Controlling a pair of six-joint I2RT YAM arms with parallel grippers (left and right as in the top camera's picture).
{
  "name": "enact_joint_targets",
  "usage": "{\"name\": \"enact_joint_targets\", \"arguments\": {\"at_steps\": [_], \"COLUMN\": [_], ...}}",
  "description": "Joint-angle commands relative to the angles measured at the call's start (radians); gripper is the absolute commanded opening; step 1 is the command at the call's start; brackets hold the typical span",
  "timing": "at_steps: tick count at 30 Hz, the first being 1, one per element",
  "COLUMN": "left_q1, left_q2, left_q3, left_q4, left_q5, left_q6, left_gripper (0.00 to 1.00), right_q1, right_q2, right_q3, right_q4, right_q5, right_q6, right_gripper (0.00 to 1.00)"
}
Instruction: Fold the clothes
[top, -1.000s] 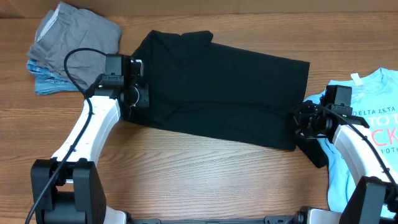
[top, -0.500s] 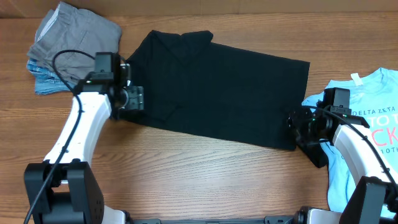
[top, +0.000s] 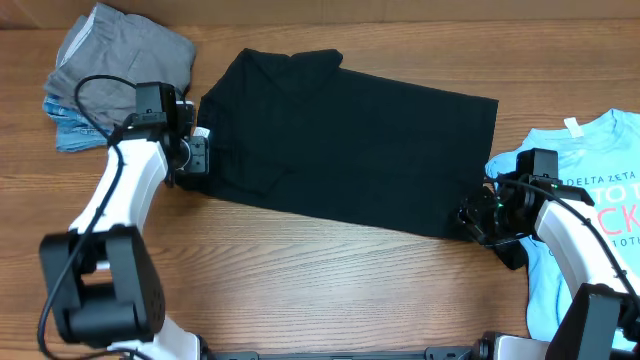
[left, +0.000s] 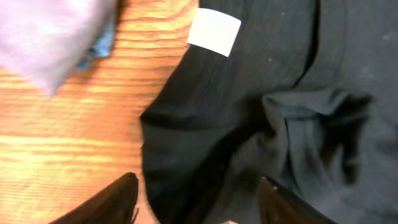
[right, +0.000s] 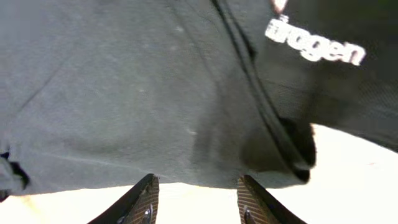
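A black short-sleeved T-shirt (top: 350, 140) lies spread across the middle of the table, folded into a rough rectangle. Its white neck tag (left: 214, 32) shows in the left wrist view, with a bunched black fold (left: 311, 137) beside it. My left gripper (top: 196, 155) is open at the shirt's left edge, its fingers (left: 196, 199) straddling the cloth edge. My right gripper (top: 472, 215) is open at the shirt's lower right corner, fingers (right: 196, 196) just below the hem (right: 186, 124). White lettering (right: 314, 45) shows on black cloth there.
A pile of grey and blue garments (top: 115, 65) lies at the back left, also seen in the left wrist view (left: 50, 31). A light-blue printed tee (top: 590, 200) lies at the right edge, under my right arm. Bare wood runs along the front (top: 330, 290).
My left gripper has moved left, from over the shirt's left part to its left edge. My right gripper has shifted slightly toward the front along the lower right corner.
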Motion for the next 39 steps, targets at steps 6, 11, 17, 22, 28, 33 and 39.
{"name": "enact_joint_targets", "arguments": {"at_steps": [6,11,17,22,28,33,39], "left_q1": [-0.010,-0.005,-0.002,0.000,0.006,0.006,0.006], "left_q2": [0.089,0.090,0.087,0.078,0.035,0.037,0.040], "left_q3": [-0.007,-0.006,0.000,0.054,0.173,0.192,0.148], "left_q4": [0.101,0.180,0.183,0.046,-0.145,-0.222,-0.225], "left_q5": [0.077,0.050,0.048,0.051,0.066,0.088,0.119], "left_q6": [0.120,0.122,0.122,0.122,0.110,0.110,0.140], "left_gripper": [0.31,0.06,0.06,0.19,0.48,0.63,0.68], "right_q1": [0.038,0.087,0.094,0.094,0.094,0.094,0.094], "right_q2": [0.001,0.001,0.021,0.066,0.102,0.130,0.209], "right_q3": [0.018,0.018,0.018,0.018,0.018,0.015,-0.002], "right_q4": [0.127,0.141,0.138,0.126,0.119,0.101,0.130], "right_q5": [-0.051,-0.030,0.037,0.079,0.150,0.182,0.182], "right_q6": [-0.052,-0.050,0.002,0.001,0.002,0.064,0.081], "right_gripper": [0.39,0.37,0.37,0.41,0.42,0.18,0.19]}}
